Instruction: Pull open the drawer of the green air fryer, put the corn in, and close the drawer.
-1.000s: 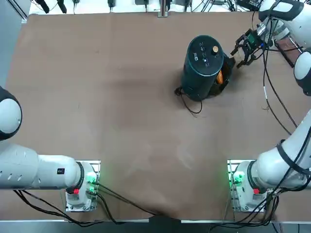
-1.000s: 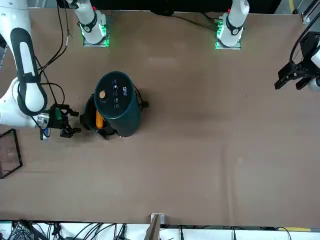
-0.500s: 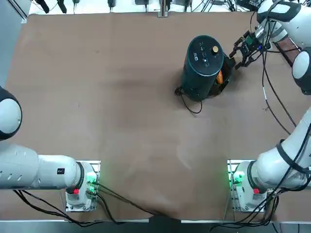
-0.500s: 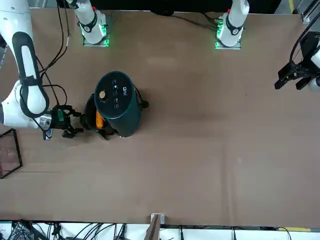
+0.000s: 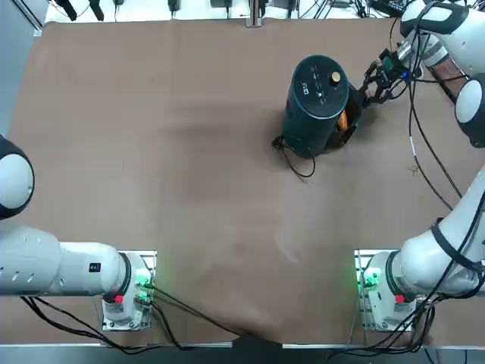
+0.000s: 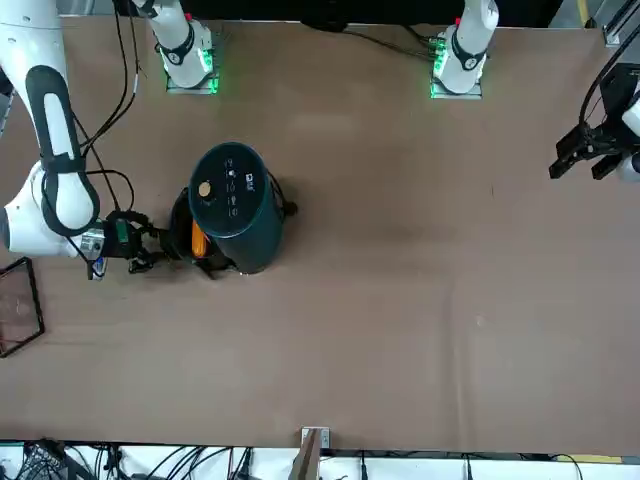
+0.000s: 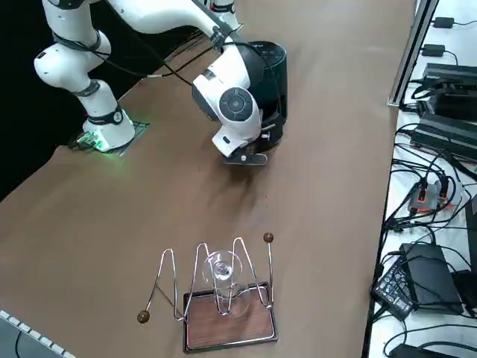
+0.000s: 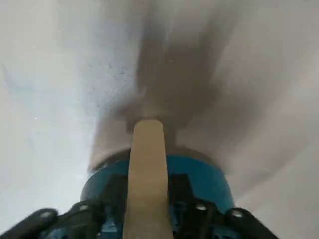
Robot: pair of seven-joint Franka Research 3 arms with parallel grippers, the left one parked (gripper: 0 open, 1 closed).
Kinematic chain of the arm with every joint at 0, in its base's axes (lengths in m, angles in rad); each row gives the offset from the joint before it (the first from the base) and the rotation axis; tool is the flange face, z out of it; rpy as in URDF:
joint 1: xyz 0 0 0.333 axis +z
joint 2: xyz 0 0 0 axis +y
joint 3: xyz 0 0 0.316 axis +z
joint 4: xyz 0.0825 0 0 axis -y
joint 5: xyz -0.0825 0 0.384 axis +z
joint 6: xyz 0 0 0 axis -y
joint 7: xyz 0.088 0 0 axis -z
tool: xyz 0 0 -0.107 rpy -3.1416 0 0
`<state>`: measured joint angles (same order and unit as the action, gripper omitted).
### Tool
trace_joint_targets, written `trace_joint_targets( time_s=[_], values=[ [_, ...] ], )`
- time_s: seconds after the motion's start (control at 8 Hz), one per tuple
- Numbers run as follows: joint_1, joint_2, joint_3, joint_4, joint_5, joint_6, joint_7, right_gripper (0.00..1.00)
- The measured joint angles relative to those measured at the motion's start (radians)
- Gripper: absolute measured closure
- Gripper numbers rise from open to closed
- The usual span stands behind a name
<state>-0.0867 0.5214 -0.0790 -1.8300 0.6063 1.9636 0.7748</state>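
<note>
One corn (image 5: 343, 119), one drawer (image 5: 350, 114), one claw (image 5: 373, 88) alongside.

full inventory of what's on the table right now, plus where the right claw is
green air fryer: 1, dark teal-green with black top panel, far right part of the table in the top view.
gold knob: 1, on the fryer's top panel.
drawer: 1, dark, pulled part-way out on the fryer's side toward the right arm.
corn: 1, orange-yellow, inside the open drawer.
black cord: 1, trailing from the fryer's base.
wire rack: 1, metal wire on a brown base, holding a clear glass, at the table's right edge.
right claw: 1, black, fingers spread, right beside the drawer.
</note>
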Motion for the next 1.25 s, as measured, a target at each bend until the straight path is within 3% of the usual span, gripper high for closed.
trace_joint_targets(
  time_s=[1.25],
  values=[
    [0.05,-0.034,0.003,-0.001,0.0,0.004,0.075,0.55]
  ],
)
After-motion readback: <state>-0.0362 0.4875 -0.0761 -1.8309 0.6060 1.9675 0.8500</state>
